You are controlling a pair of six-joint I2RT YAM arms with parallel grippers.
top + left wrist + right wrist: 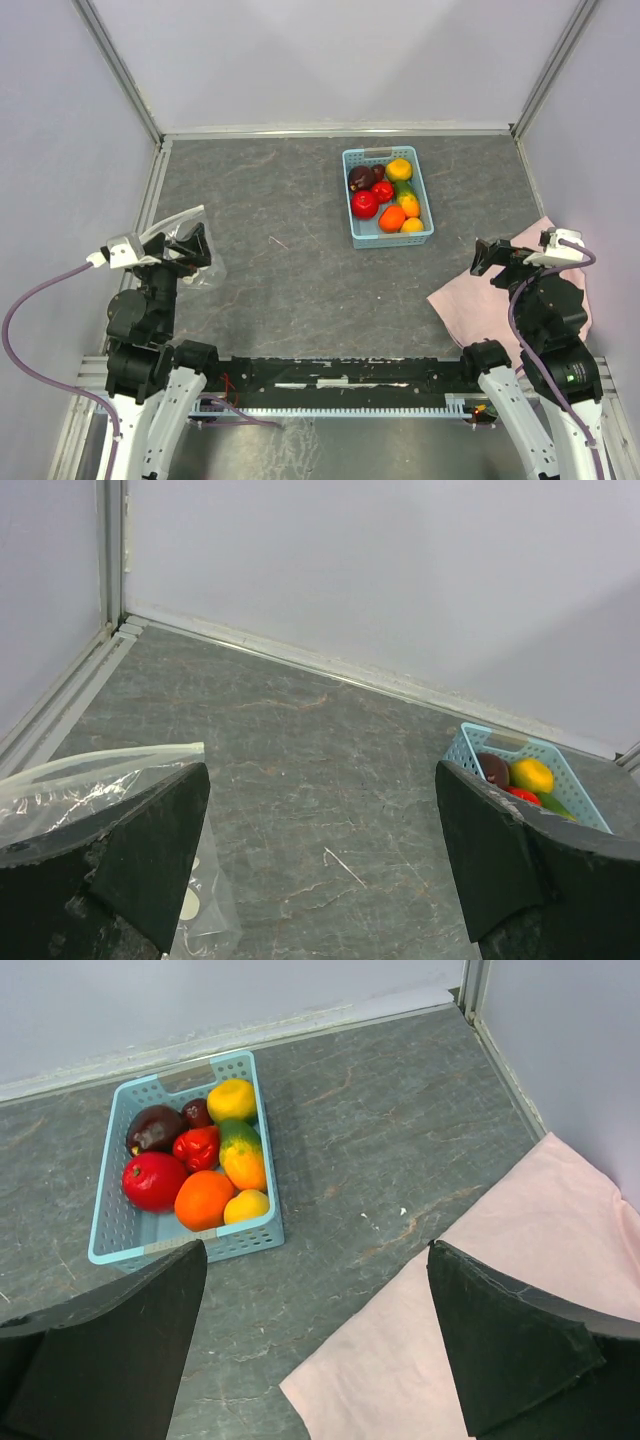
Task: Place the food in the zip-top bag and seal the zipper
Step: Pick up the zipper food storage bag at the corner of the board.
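Both claws gape wide, empty: the left claw (320, 780) just beside the zip-top bag (178, 232) at the top view's left edge, the right claw (315, 1260) near the pink cloth (500, 1290). The food (205, 1155) sits heaped in the blue basket (110, 1230), upper centre. It looks light, hard and rounded, likely to roll, so pinch each piece across its middle. The bag looks floppy and slick; take one lip. A finger hides part of it, and the zipper I can't make out.

Food (383, 192) in basket (392, 240), far right; bag (175, 220) near left, maybe flat; cloth (465, 300) near right.
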